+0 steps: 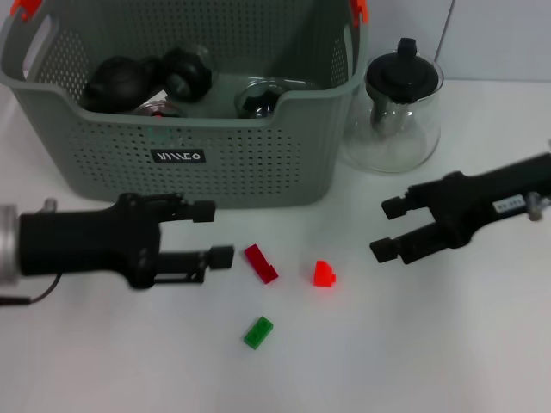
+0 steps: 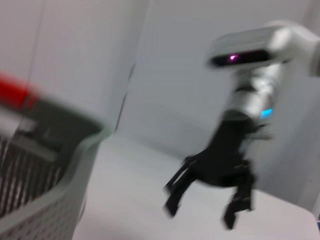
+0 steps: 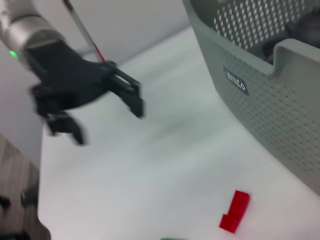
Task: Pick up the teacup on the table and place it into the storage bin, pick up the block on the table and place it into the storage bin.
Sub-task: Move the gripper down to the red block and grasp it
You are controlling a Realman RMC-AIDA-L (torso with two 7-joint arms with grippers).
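Storage bin [image 1: 185,163]: rear tabletop [image 1: 430,361], holding dark teaware. Blocks in front: dark red block [image 1: 261,263], bright red block [image 1: 324,274], green block [image 1: 257,332]. Left pincer [image 1: 213,234], right pincer [image 1: 389,229]: both spread, empty, flanking the blocks, likely poised to pick.

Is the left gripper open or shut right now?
Open. The left gripper holds nothing; its two fingers stand clearly apart in the head view.
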